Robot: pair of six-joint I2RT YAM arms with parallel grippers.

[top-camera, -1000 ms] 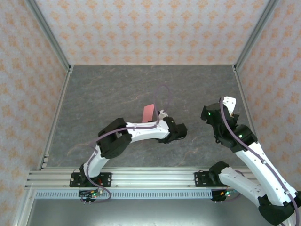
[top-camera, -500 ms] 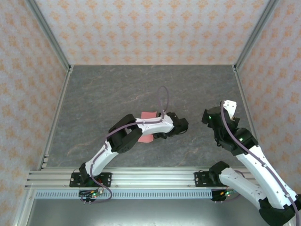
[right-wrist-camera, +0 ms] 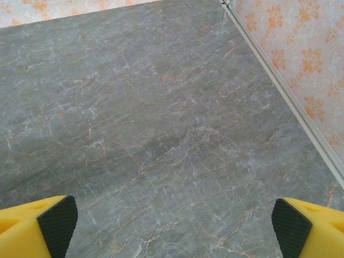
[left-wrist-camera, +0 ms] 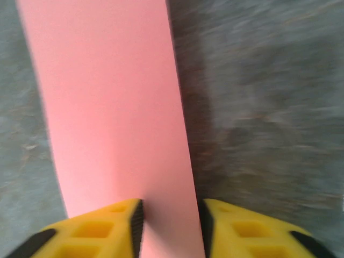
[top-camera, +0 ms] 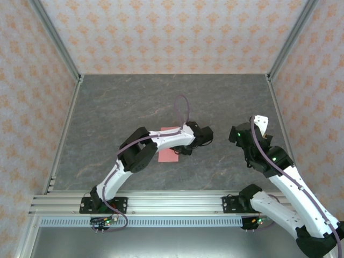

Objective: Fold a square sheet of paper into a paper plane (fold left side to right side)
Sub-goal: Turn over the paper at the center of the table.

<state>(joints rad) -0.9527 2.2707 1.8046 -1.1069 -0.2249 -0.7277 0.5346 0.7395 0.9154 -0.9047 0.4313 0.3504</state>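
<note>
Paper: square sheet of paper (top-camera: 167, 156) lies as a flat rectangle mid-tabletop (top-camera: 107, 107), open room around.
Left pincer (left-wrist-camera: 171, 212): partly parted, astride the paper's right edge.
Right pincer (right-wrist-camera: 174, 215): wide, empty, near the right wall.

sheet (left-wrist-camera: 113, 107) on table (left-wrist-camera: 269, 107), left claw (left-wrist-camera: 171, 217) seemingly astride it

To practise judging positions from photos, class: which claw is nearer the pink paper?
Left. The left claw sits over the pink paper, open fingers astride one edge. The right claw hangs open above bare table, off to the paper's right.
</note>
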